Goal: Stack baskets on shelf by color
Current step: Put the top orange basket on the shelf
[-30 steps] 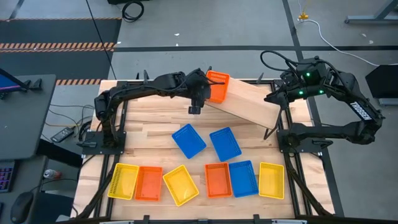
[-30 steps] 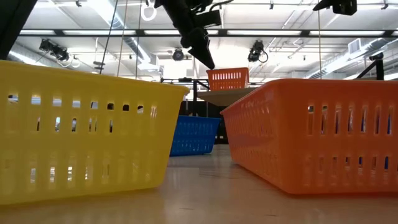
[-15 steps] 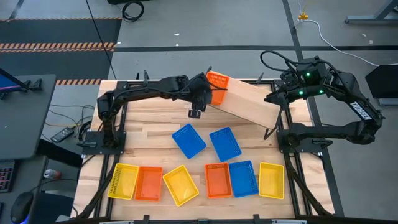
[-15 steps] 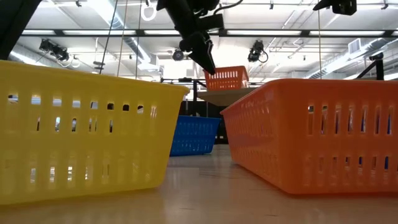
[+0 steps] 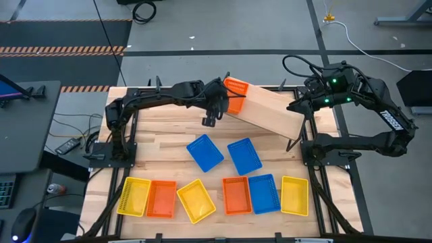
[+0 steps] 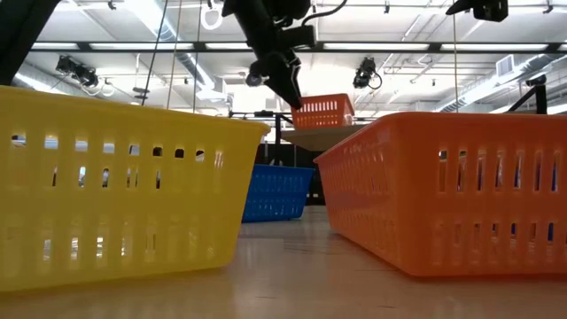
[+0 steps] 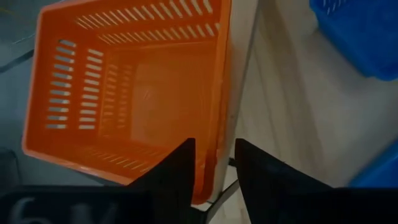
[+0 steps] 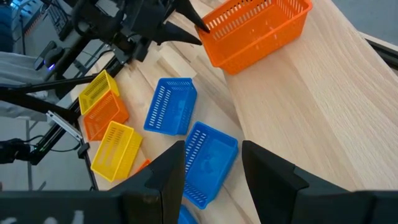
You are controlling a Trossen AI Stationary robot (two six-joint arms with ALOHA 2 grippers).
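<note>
Basket [image 7: 134,93] wall between left tool [image 7: 214,163] fingers, left wrist view only.

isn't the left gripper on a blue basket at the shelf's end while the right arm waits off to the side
Not blue. The basket at the shelf's end is orange, as the high view shows; the left gripper is at its rim. The right arm does wait off to the side.

An orange basket [image 5: 235,94] is sitting on the pale wood-grain shelf [image 5: 270,112]; blue baskets [image 5: 204,152] (two of them) are lying mid-table, and yellow baskets [image 5: 133,196], slot-patterned, are showing among the near row.
</note>
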